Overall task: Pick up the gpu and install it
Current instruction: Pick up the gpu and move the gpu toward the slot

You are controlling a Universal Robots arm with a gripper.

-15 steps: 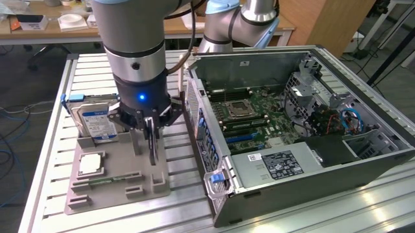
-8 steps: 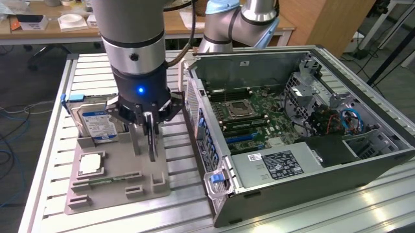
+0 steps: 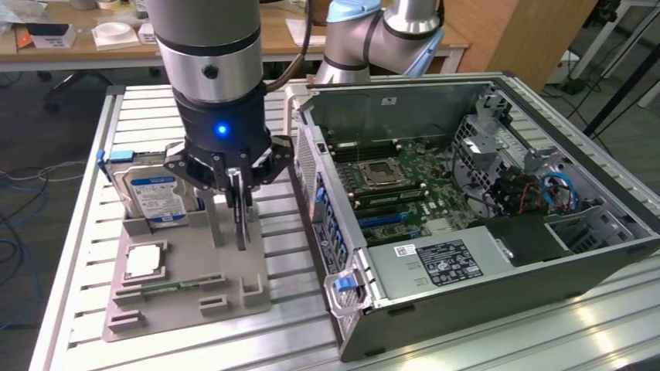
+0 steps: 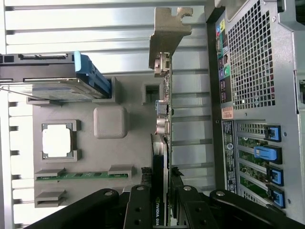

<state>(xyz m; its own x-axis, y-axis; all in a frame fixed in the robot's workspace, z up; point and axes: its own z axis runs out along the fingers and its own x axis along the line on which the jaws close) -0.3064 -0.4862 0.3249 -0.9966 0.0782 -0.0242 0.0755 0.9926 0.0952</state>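
Gripper (image 3: pixel 239 192) is positioned just beside the computer case (image 3: pixel 577 263), on the side of its rear panel, over a gray tray (image 3: pixel 185 305). Fingers (image 4: pixel 139 210) are seen clamped on the gpu (image 3: pixel 240 226), one on each flat face. Card is held standing on edge, directly between the fingers. In the wrist view its long axis is seen running parallel to the case's rear panel, with the metal bracket (image 4: pixel 167 36) at the end far from the gripper. Whether the lower edge is clear of the tray cannot be told.
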